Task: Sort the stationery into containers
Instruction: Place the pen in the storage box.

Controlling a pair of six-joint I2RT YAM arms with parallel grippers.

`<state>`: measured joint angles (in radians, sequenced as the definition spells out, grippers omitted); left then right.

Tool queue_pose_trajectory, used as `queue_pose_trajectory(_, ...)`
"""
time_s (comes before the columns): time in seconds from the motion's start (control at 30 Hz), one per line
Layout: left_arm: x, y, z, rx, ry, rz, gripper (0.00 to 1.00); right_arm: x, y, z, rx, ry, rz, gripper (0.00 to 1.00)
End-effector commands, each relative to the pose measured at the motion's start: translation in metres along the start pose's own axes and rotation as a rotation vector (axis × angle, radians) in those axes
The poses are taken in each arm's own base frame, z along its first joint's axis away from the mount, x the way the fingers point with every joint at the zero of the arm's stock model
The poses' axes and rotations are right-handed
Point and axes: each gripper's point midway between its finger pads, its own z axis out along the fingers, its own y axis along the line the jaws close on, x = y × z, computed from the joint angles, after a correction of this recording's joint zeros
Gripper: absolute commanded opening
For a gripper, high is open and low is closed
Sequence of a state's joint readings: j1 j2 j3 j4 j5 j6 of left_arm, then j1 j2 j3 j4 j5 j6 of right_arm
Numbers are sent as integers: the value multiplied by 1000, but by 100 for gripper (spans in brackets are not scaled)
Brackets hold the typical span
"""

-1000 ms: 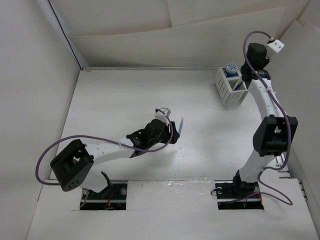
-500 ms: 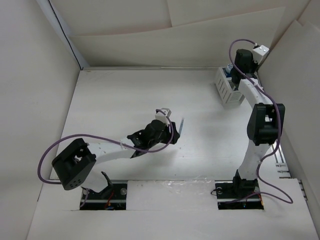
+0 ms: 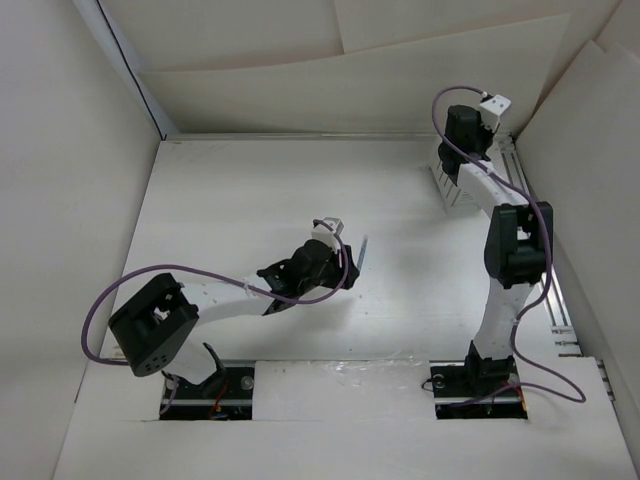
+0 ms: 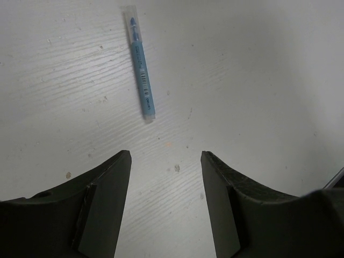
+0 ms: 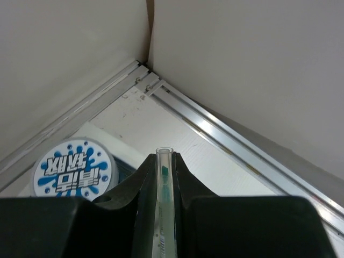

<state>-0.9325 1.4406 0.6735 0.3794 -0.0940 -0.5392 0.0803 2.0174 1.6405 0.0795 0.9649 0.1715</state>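
Hiding organizer box (image 3: pixel 447 188), right arm (image 3: pixel 515 250) (walls (image 5: pixel 242 64) close); roll (image 5: pixel 72 169) beside clamped stick (image 5: pixel 164 188).

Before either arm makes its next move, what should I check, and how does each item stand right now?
1. Right gripper clamped on the clear-capped pen: ok.
2. That pen above a free compartment of the organizer box: cannot tell, the arm covers most of it.
3. Patterned roll apart from the pen, off to its left: ok.
4. Left gripper open and empty: ok.
5. Light-blue pen centred between the left jaws: not ok, it lies ahead and left of centre.
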Motion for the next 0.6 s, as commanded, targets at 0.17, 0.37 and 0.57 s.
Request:
queue_pose_trajectory(0.17, -27, -16, -9, 63, -85, -14, 51, -13, -4, -25, 6, -42, 55, 51)
queue_pose_trajectory(0.37, -37, -7, -18, 38, -117, -27, 51, -27, -10, -54, -49, -39, 83, 65)
queue_pose_trajectory(0.57, -57, 29, -42, -23, -202, -130, 51, -3, 36, -152, -472, 150, 116, 29)
